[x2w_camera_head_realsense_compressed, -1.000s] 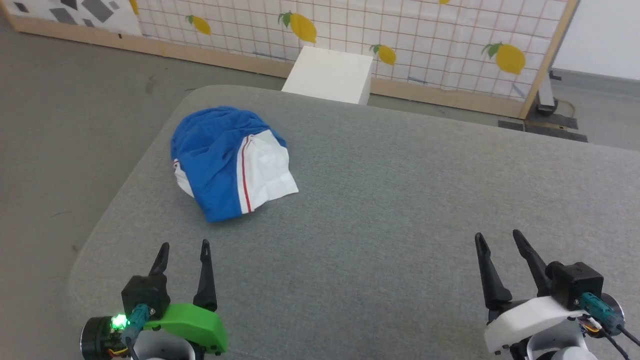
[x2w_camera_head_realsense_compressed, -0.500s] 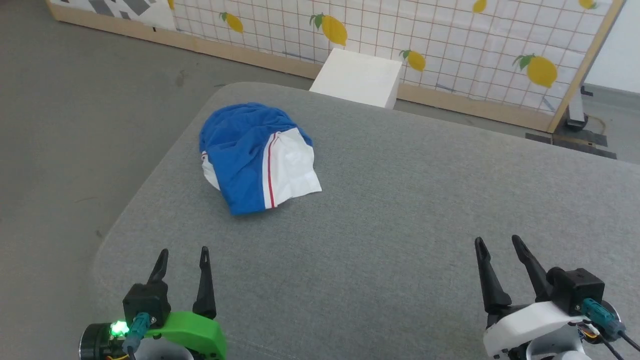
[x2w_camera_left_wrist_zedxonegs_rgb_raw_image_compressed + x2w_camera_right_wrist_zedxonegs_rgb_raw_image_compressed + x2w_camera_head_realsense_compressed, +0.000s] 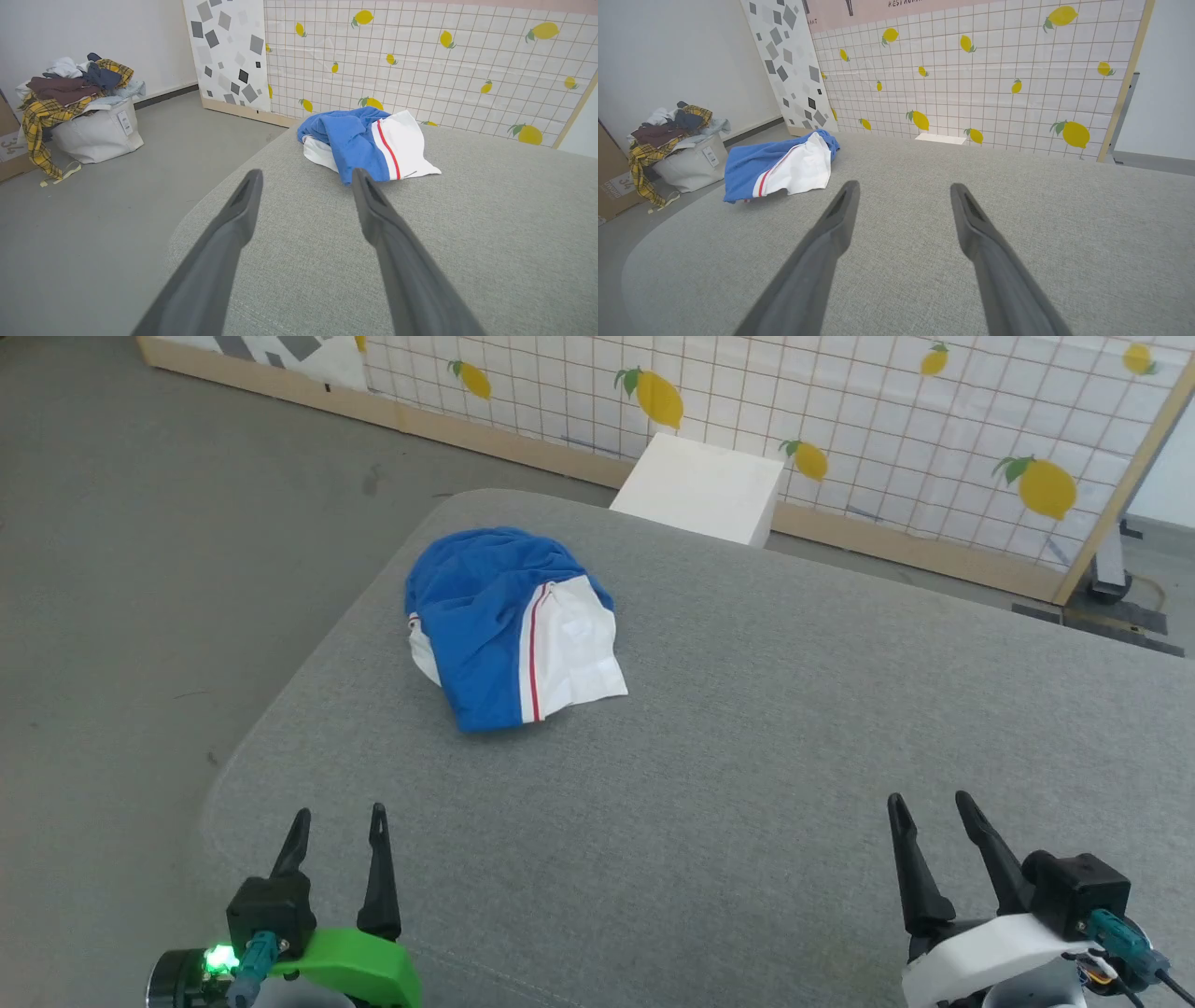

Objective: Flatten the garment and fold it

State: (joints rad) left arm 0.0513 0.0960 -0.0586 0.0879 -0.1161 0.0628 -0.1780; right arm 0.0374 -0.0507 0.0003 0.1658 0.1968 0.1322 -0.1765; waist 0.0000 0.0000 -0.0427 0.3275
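WHILE THE GARMENT LIES BUNCHED: HANDLING AND GRASP POINTS

While the garment lies as a crumpled mound near the far left corner of the counter, no flattening has been done; both grippers sit over the near edge, well apart from it. Left gripper: fingers apart, holding nothing; right gripper: fingers apart, holding nothing.

Handling, as judged: the cloth is light, soft and limp; it will drape and stretch rather than hold a shape; a pull at one point would likely drag the whole mound across the counter, so two opposed holds are advised.

Grasp points: the white sleeve lies uppermost, its hem free toward the near right, giving the clearest edge; the blue fold at the near side offers a second; pinch a single layer at an edge, not the bulk of the mound. Collar and bottom hem cannot be told apart among the folds; lifting and spreading should expose them.
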